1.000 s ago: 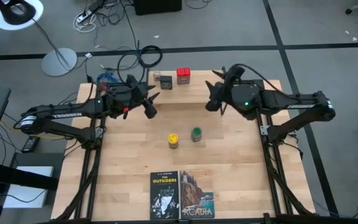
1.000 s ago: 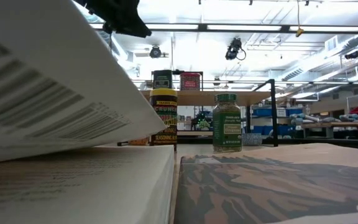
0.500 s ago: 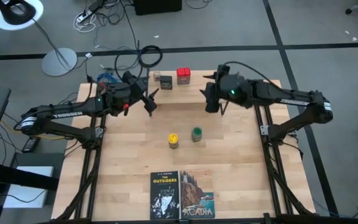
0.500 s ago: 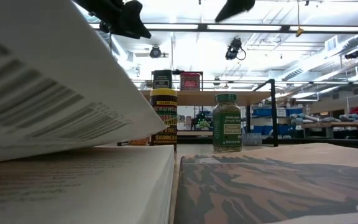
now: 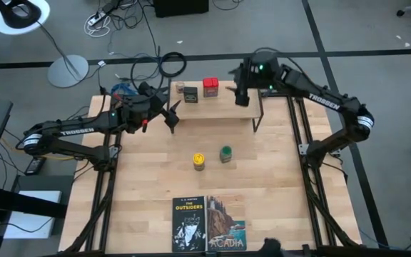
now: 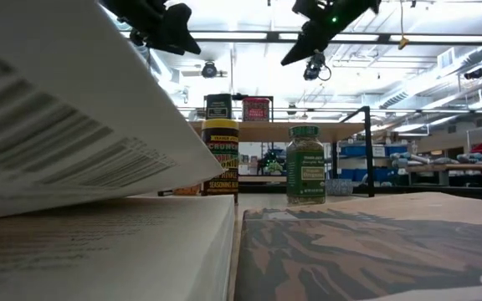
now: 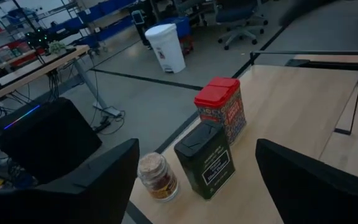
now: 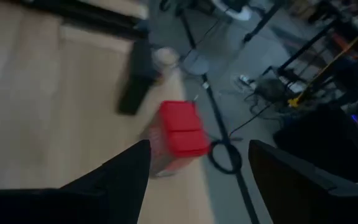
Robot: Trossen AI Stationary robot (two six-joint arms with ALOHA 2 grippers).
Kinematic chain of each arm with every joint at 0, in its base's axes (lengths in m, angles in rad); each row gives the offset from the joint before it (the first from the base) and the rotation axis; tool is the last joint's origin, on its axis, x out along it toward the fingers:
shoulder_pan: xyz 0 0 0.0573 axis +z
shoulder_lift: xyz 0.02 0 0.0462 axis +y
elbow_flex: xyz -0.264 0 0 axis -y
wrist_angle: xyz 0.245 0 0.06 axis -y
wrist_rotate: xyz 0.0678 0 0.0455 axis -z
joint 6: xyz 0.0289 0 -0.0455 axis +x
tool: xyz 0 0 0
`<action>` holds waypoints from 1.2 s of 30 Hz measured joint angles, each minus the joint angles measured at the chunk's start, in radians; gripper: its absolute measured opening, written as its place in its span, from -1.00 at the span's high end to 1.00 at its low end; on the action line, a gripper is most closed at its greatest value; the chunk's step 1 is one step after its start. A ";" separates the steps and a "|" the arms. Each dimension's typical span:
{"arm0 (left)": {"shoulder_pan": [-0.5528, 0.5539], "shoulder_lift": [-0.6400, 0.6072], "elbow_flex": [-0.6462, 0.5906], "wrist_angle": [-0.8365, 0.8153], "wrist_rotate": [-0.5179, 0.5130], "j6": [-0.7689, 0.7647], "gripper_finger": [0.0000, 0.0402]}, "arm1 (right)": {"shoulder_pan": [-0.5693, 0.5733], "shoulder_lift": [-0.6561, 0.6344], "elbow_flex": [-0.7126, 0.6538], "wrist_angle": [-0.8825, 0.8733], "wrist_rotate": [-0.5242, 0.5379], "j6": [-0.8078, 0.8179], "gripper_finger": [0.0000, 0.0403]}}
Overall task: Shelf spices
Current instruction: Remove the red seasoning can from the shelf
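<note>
- The shelf (image 5: 223, 107) stands at the far edge of the table (image 5: 277, 185); on its left part stand the red square tin (image 5: 210, 87), the dark grey tin (image 5: 190, 94) and a small clear jar (image 5: 180, 88).
- The yellow-lidded jar (image 5: 199, 161) and the green-lidded jar (image 5: 225, 153) stand side by side on the table, well apart from the shelf.
- The left gripper (image 5: 170, 116) hangs just left of the shelf, fingers wide, holding nothing.
- The right gripper (image 5: 239, 93) hovers above the shelf, right of the red tin, fingers apart and empty.
- Two paperback books (image 5: 209, 223) lie at the near edge; their pages block much of the low view.
</note>
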 joint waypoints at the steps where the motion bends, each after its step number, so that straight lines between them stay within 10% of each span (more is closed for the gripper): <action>1: 0.000 0.000 0.000 -0.004 0.000 -0.005 -0.63 | -0.022 0.000 0.000 0.011 -0.012 -0.001 -0.34; 18: 0.000 0.000 0.000 -0.026 -0.013 -0.022 -0.63 | -0.080 0.025 0.000 0.209 0.090 0.080 -0.05; 36: 0.000 0.000 0.000 -0.012 -0.010 -0.048 -0.63 | -0.162 0.167 -0.001 0.190 -0.359 0.117 -0.97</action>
